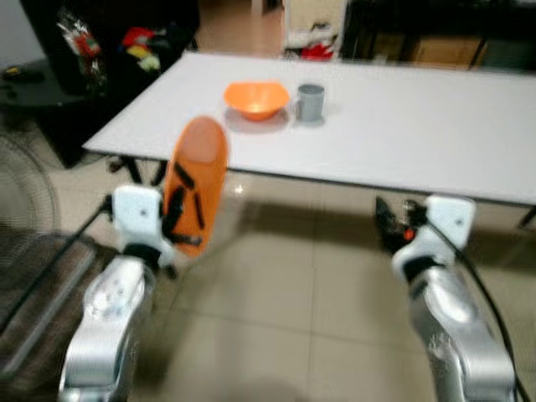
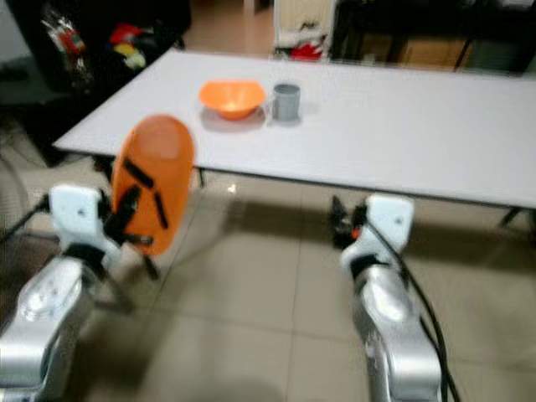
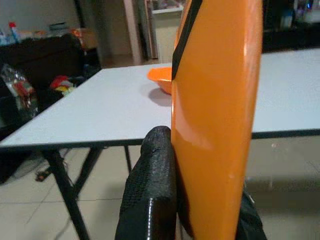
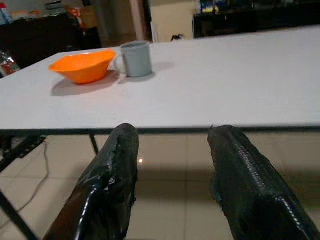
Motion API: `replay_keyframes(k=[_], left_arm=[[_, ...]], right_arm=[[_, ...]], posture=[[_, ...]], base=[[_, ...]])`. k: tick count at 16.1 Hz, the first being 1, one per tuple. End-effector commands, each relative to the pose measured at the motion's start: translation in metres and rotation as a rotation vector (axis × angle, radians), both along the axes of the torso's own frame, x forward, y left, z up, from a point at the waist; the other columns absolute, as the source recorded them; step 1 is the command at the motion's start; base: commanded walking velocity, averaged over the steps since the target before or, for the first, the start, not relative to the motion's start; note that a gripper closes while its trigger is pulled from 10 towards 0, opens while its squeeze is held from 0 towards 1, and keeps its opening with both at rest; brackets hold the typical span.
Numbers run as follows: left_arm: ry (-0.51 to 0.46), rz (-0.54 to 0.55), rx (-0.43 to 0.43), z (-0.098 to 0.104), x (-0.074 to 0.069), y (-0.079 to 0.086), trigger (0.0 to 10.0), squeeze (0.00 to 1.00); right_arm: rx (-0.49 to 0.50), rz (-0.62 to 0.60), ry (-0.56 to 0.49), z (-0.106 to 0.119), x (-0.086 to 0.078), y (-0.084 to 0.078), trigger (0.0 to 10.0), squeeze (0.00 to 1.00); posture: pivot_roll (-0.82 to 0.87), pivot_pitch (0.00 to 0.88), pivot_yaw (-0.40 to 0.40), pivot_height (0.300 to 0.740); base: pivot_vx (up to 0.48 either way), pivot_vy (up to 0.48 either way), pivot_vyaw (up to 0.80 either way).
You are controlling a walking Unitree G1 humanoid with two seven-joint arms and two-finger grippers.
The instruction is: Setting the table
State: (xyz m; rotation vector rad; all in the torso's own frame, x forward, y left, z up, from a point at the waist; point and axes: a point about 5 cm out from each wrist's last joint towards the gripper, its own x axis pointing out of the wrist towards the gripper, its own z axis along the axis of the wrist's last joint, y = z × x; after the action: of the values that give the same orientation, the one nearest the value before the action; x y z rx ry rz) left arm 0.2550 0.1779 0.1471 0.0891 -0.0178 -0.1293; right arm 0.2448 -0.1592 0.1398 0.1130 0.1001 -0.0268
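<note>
Carrying an orange plate (image 1: 197, 182) on edge, the left gripper (image 1: 180, 216) clamps it between its fingers (image 3: 150, 190), one in front of the plate and one behind, so the plate stands nearly upright over the tiled floor (image 1: 276, 318), short of the table's (image 1: 402, 134) near edge and toward its near-left corner. On the table an orange bowl (image 1: 256, 98) and a grey mug (image 1: 310, 102) already sit just beside each other, toward the far-left part of the top, the mug on the bowl's right. The right gripper (image 4: 172, 175) hangs empty, its two fingers spread apart with a clear gap between them, pointing at the near edge from above table height. The step in hand looks like bringing the plate to the table, with bowl and mug placed and the plate not yet down. The next move calls for closing the remaining gap to the near edge, keeping the plate above the tabletop, turning it from upright to flat, and lowering it on a bare patch near the bowl and mug without knocking either. Releasing while it is tilted would likely let it tip or slide.
</note>
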Motion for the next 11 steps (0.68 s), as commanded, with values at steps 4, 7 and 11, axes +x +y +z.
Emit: replay_keyframes(k=[4, 7, 11], left_arm=[[-0.044, 0.030, -0.016, 0.0106, 0.0011, 0.0037, 10.0, 0.00], [-0.047, -0.006, -0.052, 0.0085, 0.0003, -0.0017, 10.0, 0.00], [-0.042, 0.002, -0.066, 0.0051, -0.0004, -0.0043, 10.0, 0.00]], right_arm=[[0.028, 0.013, -0.004, 0.0018, -0.0001, 0.0049, 10.0, 0.00], [0.006, 0.034, -0.005, 0.0021, 0.0001, 0.0059, 10.0, 0.00], [-0.021, 0.076, -0.002, 0.0032, 0.0033, 0.0076, 10.0, 0.00]], posture=[[-0.01, 0.000, 0.078, 0.740], [-0.01, 0.000, 0.076, 0.740], [-0.01, 0.000, 0.065, 0.740]], base=[[0.000, 0.000, -0.30], [0.086, 0.000, 0.00], [0.377, 0.000, 0.00]])
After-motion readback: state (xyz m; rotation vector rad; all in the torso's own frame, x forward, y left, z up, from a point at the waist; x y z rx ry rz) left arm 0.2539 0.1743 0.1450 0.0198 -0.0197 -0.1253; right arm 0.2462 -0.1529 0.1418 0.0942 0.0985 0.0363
